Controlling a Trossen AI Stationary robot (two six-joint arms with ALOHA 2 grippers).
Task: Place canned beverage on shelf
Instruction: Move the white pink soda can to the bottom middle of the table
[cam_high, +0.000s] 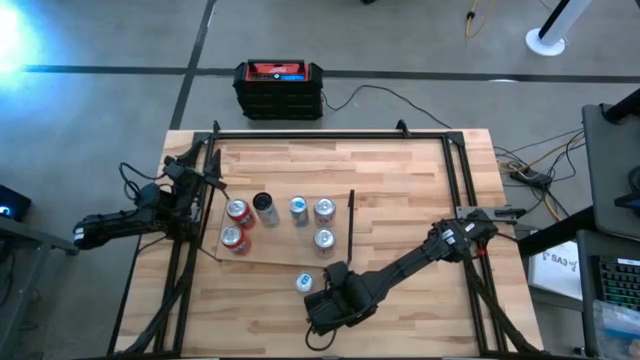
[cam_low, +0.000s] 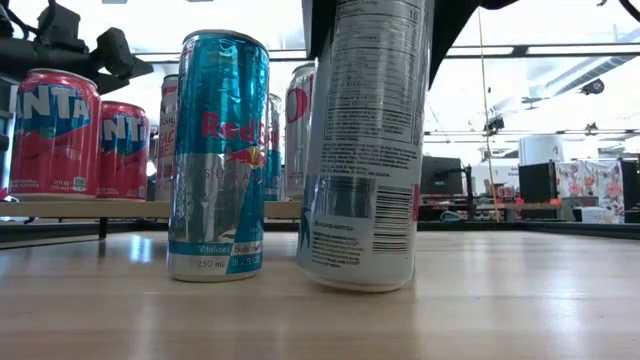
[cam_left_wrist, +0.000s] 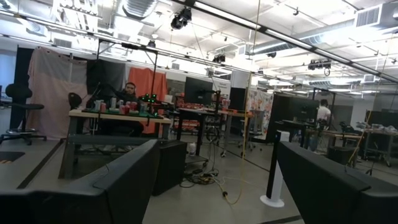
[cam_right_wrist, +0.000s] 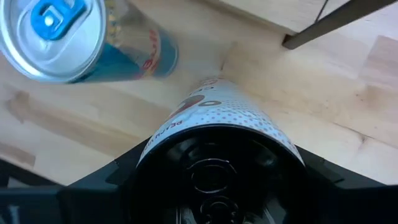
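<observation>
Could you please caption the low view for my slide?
Right gripper holds a tilted white can beside a blue can.

The high view looks straight down on the whole table (cam_high: 400, 180); the low view sits at tabletop level close before two cans (cam_low: 218, 150), which the downward-facing right wrist view shares, while the left wrist view faces the room.
</observation>
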